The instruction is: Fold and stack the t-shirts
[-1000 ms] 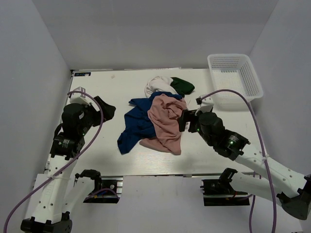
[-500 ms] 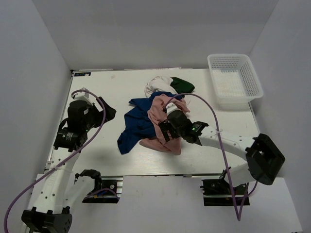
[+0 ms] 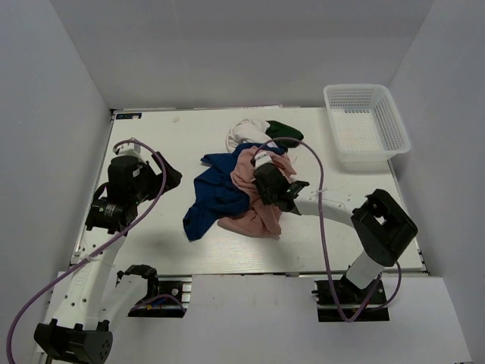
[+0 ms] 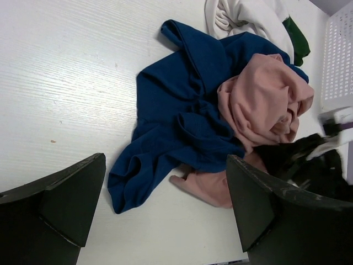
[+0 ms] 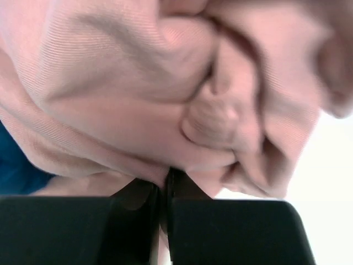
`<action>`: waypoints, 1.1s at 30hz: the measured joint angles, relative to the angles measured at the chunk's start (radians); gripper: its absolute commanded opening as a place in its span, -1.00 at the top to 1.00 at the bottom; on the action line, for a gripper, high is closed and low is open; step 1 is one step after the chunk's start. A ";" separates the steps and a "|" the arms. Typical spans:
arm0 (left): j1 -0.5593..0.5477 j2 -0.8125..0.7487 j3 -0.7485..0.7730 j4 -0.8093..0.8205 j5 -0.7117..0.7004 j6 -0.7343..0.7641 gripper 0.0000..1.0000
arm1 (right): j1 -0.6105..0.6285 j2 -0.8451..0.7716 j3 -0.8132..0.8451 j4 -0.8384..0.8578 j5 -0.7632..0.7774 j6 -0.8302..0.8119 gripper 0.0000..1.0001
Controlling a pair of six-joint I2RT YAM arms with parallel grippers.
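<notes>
Reaching in from the right side of the table (image 3: 151,144), our right gripper (image 3: 271,188) has come over the heap and shut; a moment back it stood wide beside the cloth. Its wrist view now shows the jaws pressed together with a fold of the pink shirt (image 5: 110,83) pinched between them. Our left gripper (image 3: 165,173) has hardly shifted.

We judge the task barely begun. All three shirts lie crumpled together in the middle of the table. The pink shirt is on top, the blue shirt (image 3: 208,197) lies under it and spills to the left, and the cream shirt (image 3: 244,133) with its green sleeve is bunched just behind them. None is spread flat or folded, and there is no stack. The white basket (image 3: 402,136) stands at the far right corner, apart from the heap. Separating, flattening, folding and stacking all remain for each shirt. This pinch looks to us like a first step toward pulling the pink one free.

Our right arm has its elbow raised near the table's right front. Its forearm stretches leftward to the heap, and the gripper is tipped down into the cloth. Our left arm is held back over the left side of the table with its gripper aimed toward the heap. Those jaws are spread wide with nothing between them, well apart from the blue shirt.
</notes>
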 measured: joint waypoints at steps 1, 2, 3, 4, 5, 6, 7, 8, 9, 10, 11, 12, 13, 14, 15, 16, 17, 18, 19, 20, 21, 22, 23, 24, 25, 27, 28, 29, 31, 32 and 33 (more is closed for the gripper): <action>0.000 -0.001 0.000 0.000 0.000 0.000 -1.00 | -0.008 -0.014 0.016 -0.013 0.013 0.009 1.00; 0.000 -0.002 0.000 0.000 0.000 0.000 -1.00 | -0.016 -0.037 0.031 -0.032 0.029 0.015 1.00; 0.000 -0.004 0.000 0.000 0.000 0.000 -1.00 | -0.024 -0.068 0.047 -0.051 0.048 0.016 1.00; 0.000 -0.006 0.000 0.000 0.000 0.000 -1.00 | -0.030 -0.106 0.064 -0.065 0.070 0.016 1.00; 0.000 -0.008 0.000 0.000 0.000 0.000 -1.00 | -0.038 -0.146 0.087 -0.081 0.095 0.016 1.00; 0.000 -0.010 0.000 0.000 0.000 0.000 -1.00 | -0.046 -0.182 0.124 -0.101 0.124 0.016 1.00; 0.000 -0.011 0.000 0.000 0.000 0.000 -1.00 | -0.056 -0.211 0.166 -0.109 0.149 0.013 1.00; 0.000 -0.011 0.000 0.000 0.000 0.000 -1.00 | -0.069 -0.237 0.219 -0.115 0.179 0.007 1.00; 0.000 -0.011 0.000 0.000 0.000 0.000 -1.00 | -0.082 -0.251 0.277 -0.120 0.210 -0.004 1.00; 0.000 -0.008 0.000 0.000 0.000 0.000 -1.00 | -0.095 -0.261 0.332 -0.119 0.234 -0.021 1.00; 0.000 -0.006 0.000 0.000 0.000 0.000 -1.00 | -0.109 -0.266 0.389 -0.113 0.257 -0.042 1.00; 0.000 -0.002 0.000 0.000 0.000 0.000 -1.00 | -0.124 -0.269 0.442 -0.093 0.278 -0.067 1.00; 0.000 0.005 0.000 0.000 0.000 0.000 -1.00 | -0.142 -0.270 0.493 -0.082 0.298 -0.100 1.00; 0.000 0.012 0.000 0.000 0.000 0.000 -1.00 | -0.157 -0.266 0.540 -0.068 0.314 -0.133 1.00; 0.000 0.020 0.000 0.000 0.000 0.000 -1.00 | -0.179 -0.254 0.587 -0.048 0.330 -0.168 1.00; 0.000 0.027 0.000 0.000 0.002 0.000 -1.00 | -0.200 -0.233 0.650 -0.030 0.349 -0.210 1.00; 0.000 0.034 0.000 0.000 0.003 0.000 -1.00 | -0.229 -0.196 0.729 -0.016 0.365 -0.252 1.00; 0.000 0.039 0.000 -0.001 0.004 0.000 -1.00 | -0.257 -0.151 0.808 0.010 0.376 -0.288 1.00; 0.000 0.042 0.000 -0.001 0.004 0.000 -1.00 | -0.287 -0.101 0.906 0.011 0.390 -0.321 1.00; 0.000 0.043 0.000 -0.002 0.004 0.000 -1.00 | -0.324 -0.019 1.051 0.010 0.399 -0.357 1.00; 0.000 0.043 0.000 -0.003 0.004 0.000 -1.00 | -0.361 0.066 1.187 0.029 0.407 -0.401 1.00; 0.000 0.043 0.000 -0.004 0.003 0.000 -1.00 | -0.393 0.133 1.291 0.059 0.414 -0.440 1.00; 0.000 0.043 0.000 -0.004 0.003 0.000 -1.00 | -0.425 0.201 1.387 0.089 0.426 -0.487 1.00; 0.000 0.043 0.000 -0.004 0.000 0.000 -1.00 | -0.453 0.246 1.430 0.148 0.436 -0.542 1.00; 0.000 0.043 0.000 -0.005 -0.002 0.000 -1.00 | -0.478 0.271 1.436 0.198 0.446 -0.588 1.00; 0.000 0.043 0.000 -0.005 -0.008 0.000 -1.00 | -0.534 0.288 1.383 0.269 0.458 -0.644 1.00; 0.000 0.043 0.000 -0.006 -0.011 0.000 -1.00 | -0.561 0.289 1.349 0.282 0.457 -0.653 1.00; 0.000 0.043 0.000 -0.007 -0.013 0.000 -1.00 | -0.591 0.289 1.304 0.294 0.450 -0.654 1.00; 0.000 0.043 0.000 -0.008 -0.017 0.000 -1.00 | -0.650 0.292 1.239 0.291 0.427 -0.636 1.00; 0.000 0.044 0.000 -0.008 -0.019 0.000 -1.00 | -0.680 0.296 1.206 0.289 0.418 -0.628 1.00; 0.000 0.044 0.000 -0.008 -0.021 0.000 -1.00 | -0.703 0.304 1.179 0.288 0.415 -0.620 1.00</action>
